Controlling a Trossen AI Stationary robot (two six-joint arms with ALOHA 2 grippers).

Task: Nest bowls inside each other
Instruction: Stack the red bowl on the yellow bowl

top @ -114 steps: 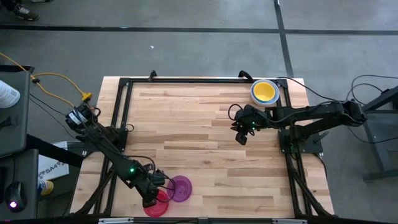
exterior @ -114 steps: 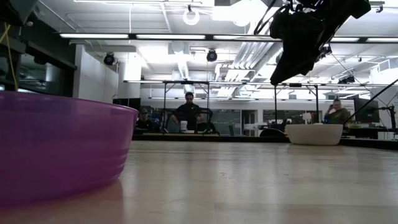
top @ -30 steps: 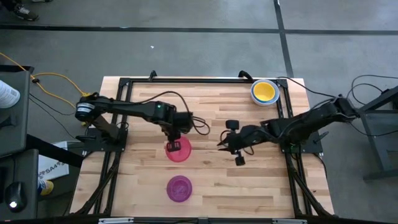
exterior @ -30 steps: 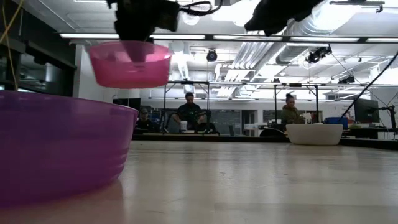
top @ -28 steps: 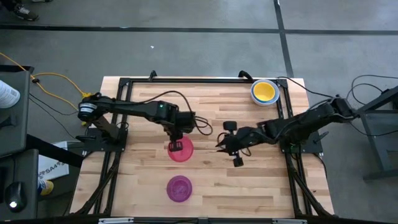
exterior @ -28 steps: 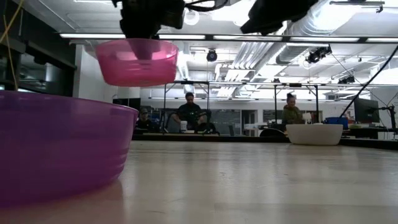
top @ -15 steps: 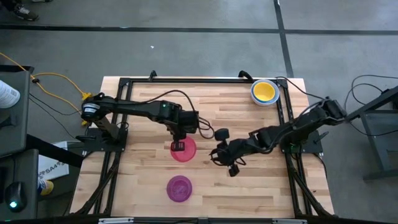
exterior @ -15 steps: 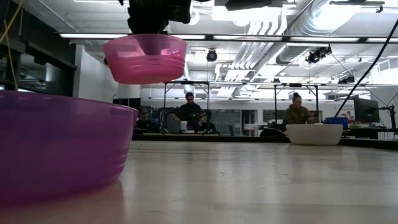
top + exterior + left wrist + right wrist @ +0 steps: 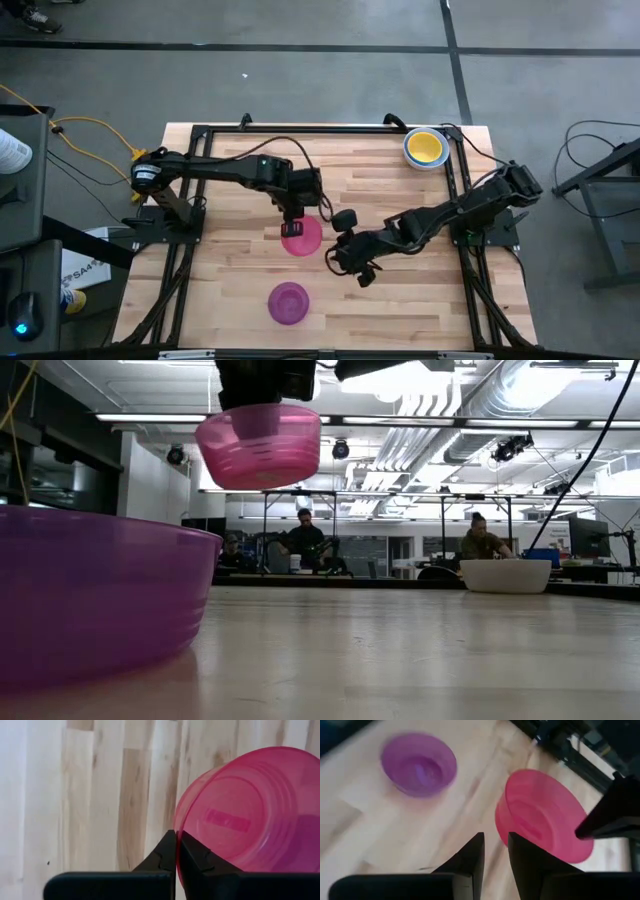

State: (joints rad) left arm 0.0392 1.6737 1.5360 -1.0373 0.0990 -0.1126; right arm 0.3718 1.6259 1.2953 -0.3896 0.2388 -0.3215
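Since a second ago the red bowl [image 9: 301, 236] has drifted a little farther toward the table's middle, carried by the left gripper [image 9: 293, 226], while the right gripper [image 9: 350, 262] has swung in from the right and now hangs just beside it. From where I stand the left gripper's fingers are pinched shut on the bowl's rim, a thin wall clamped between them in its wrist view, and the bowl [image 9: 259, 445] hangs in the air well clear of the table [image 9: 400, 300], roughly level. The right gripper's fingers [image 9: 470, 857] stand a small way apart with nothing between them. The purple bowl [image 9: 288, 303] sits alone on the wood near the front edge, and the yellow bowl [image 9: 424, 147] sits nested in another bowl at the far right corner, well apart from the rest. These bowls look like light, thin, fairly stiff plastic, slightly see-through and smooth, so I judge them easy to lift but prone to swing or slip in a one-point rim pinch. The rim seems the only sensible place to take hold, fingers straddling the wall, since the rounded sides offer no purchase. Dropping one should do little harm; a tilted bowl may simply sit crooked in the next.
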